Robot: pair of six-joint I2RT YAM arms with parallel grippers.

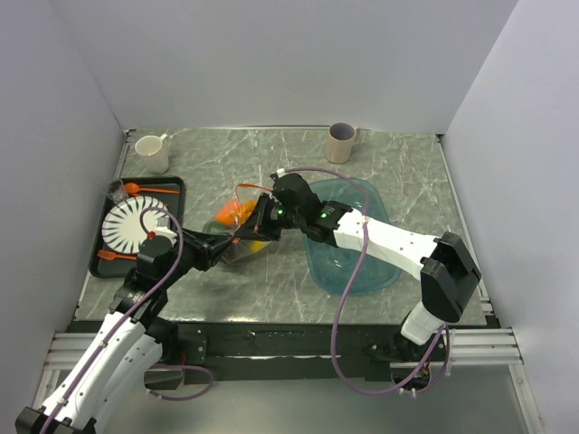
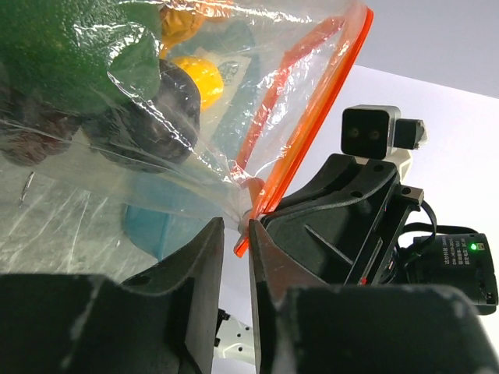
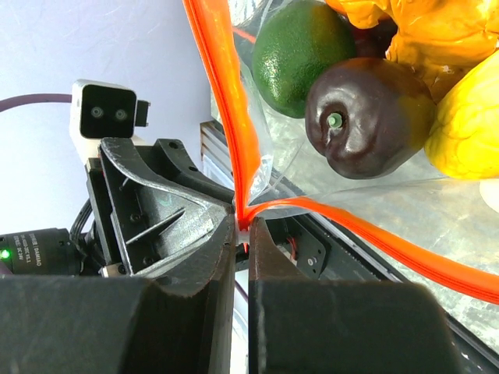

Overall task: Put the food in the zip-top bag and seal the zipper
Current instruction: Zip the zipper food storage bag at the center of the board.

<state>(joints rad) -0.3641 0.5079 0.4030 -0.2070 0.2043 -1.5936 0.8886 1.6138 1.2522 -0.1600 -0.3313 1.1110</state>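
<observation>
The zip-top bag (image 1: 237, 221) hangs lifted between both grippers at the table's middle. Through its clear plastic (image 2: 78, 226) the food shows: a green fruit (image 3: 300, 54), a dark purple one (image 3: 366, 117), yellow pieces (image 3: 468, 117) and a yellow ball (image 2: 199, 78). The orange-red zipper (image 3: 226, 86) stands partly open, its two strips forking apart. My right gripper (image 3: 243, 222) is shut on the zipper's end. My left gripper (image 2: 236, 226) is slightly open at the bag's corner beside the zipper's end (image 2: 312, 101), jaws narrow. In the top view the left gripper (image 1: 220, 246) and right gripper (image 1: 258, 224) almost meet.
A translucent teal tray (image 1: 362, 262) lies under the right arm. At the left, a black tray (image 1: 181, 194) holds a white plate (image 1: 136, 226) and an orange spoon (image 1: 145, 190). Two mugs (image 1: 152, 152) (image 1: 342, 142) stand at the back. Walls enclose the table.
</observation>
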